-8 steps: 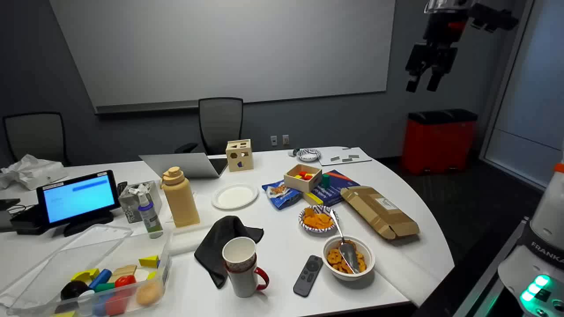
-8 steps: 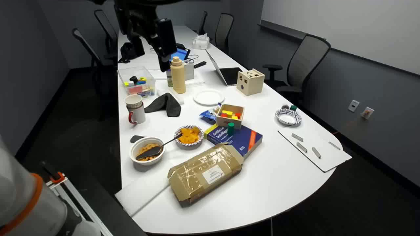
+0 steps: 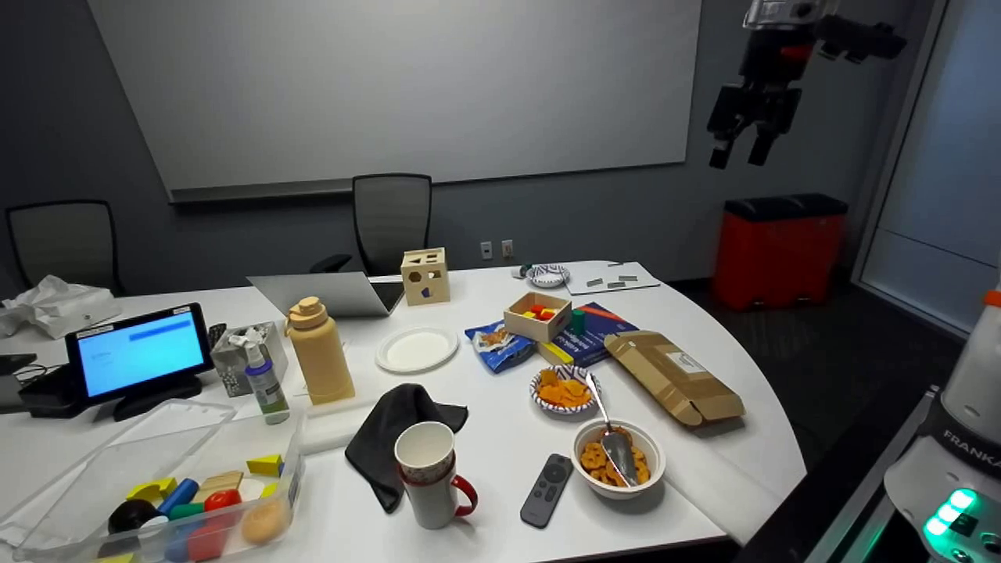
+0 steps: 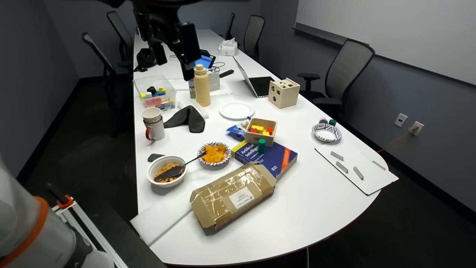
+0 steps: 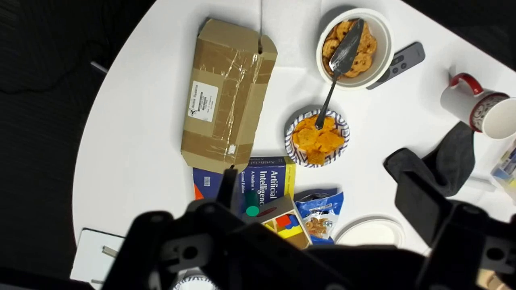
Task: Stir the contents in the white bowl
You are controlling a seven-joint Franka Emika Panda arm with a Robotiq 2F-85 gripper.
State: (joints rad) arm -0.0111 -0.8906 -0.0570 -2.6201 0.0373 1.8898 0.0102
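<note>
Near the table's edge stands the white bowl [image 3: 618,491], seen in both exterior views [image 4: 150,175] and at the top of the wrist view [image 5: 385,46]. Its contents [image 5: 367,42] are brownish-orange rounded snack pieces. A metal serving spatula [image 5: 346,48] lies with its blade on them, partly covering them. Its handle [image 5: 328,98] leans across to the smaller patterned bowl [image 5: 292,149] of bright orange chips. High above the table, apart from both bowls, hangs my gripper [image 3: 737,155], also seen in an exterior view [image 4: 174,67]. In the wrist view its fingers [image 5: 419,207] stand wide apart, holding nothing.
A grey remote [image 5: 407,60] lies beside the white bowl, with a red-handled mug [image 3: 430,496] and a dark cloth [image 3: 391,446] farther along. A cardboard box [image 4: 234,197] and a blue book [image 4: 275,156] bearing a wooden box [image 4: 260,139] sit near the patterned bowl.
My gripper has shifted slightly left in an exterior view. The bowls, the spatula and everything else on the table are where they were.
</note>
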